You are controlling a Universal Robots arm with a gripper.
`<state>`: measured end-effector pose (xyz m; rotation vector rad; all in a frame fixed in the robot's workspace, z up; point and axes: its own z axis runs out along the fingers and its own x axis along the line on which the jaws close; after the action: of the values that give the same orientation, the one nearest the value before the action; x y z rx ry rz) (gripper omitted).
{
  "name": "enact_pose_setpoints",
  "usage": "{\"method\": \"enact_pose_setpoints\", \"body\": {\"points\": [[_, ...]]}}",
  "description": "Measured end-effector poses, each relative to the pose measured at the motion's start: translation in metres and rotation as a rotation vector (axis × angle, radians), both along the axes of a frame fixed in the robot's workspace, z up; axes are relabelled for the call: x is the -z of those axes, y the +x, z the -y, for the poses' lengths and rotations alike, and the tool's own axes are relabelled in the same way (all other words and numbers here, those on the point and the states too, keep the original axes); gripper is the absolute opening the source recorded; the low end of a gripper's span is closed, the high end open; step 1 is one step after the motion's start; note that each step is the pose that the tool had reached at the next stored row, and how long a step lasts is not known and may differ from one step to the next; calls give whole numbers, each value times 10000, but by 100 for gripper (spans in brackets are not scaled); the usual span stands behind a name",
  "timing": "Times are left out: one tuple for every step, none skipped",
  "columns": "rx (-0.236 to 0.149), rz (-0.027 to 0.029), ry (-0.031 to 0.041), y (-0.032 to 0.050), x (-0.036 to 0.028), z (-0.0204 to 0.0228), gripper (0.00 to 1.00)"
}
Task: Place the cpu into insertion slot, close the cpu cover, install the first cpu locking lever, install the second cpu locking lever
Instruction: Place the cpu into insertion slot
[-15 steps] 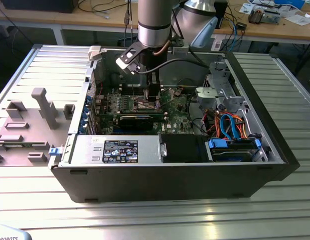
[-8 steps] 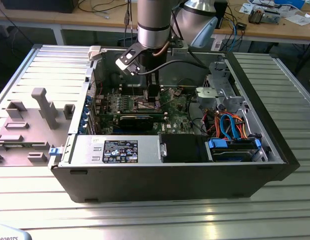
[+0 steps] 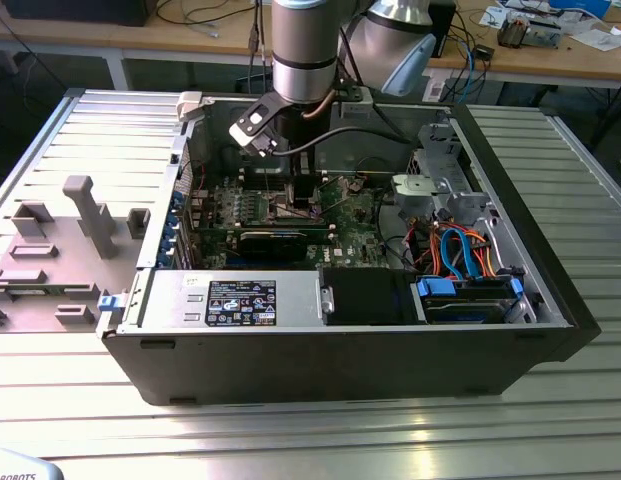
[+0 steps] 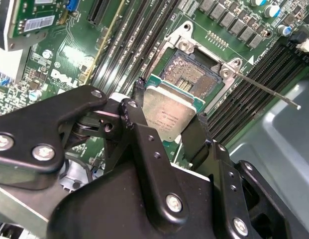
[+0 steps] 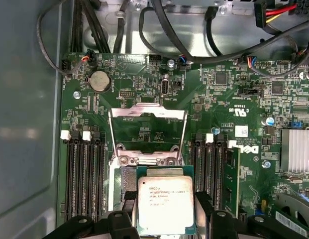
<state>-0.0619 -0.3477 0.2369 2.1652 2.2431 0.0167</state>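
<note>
The gripper clamps the cpu just above the insertion slot, not yet seated; the cpu cover stands open; every step remains.

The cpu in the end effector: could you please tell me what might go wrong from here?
The cpu, clamped in the end effector, hangs only partly over the insertion slot; lowered misaligned, it could bend the exposed contacts. The open cpu cover stands close by the cpu, so the end effector might catch it.
</note>
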Motion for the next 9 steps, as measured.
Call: {"method": "enact_pose_setpoints", "body": {"points": [[0, -1, 0, -9, 9, -7, 54], [1, 1, 6, -18, 16, -12, 54], [0, 1, 9, -29, 25, -17, 54], [0, -1, 0, -53, 45, -24, 54], [0, 0, -16, -76, 66, -35, 54], [4, -1, -21, -87, 84, -53, 54], [36, 0, -19, -87, 104, -82, 54], [59, 1, -18, -87, 116, -107, 54], [76, 1, -18, -87, 123, -118, 54]]}}
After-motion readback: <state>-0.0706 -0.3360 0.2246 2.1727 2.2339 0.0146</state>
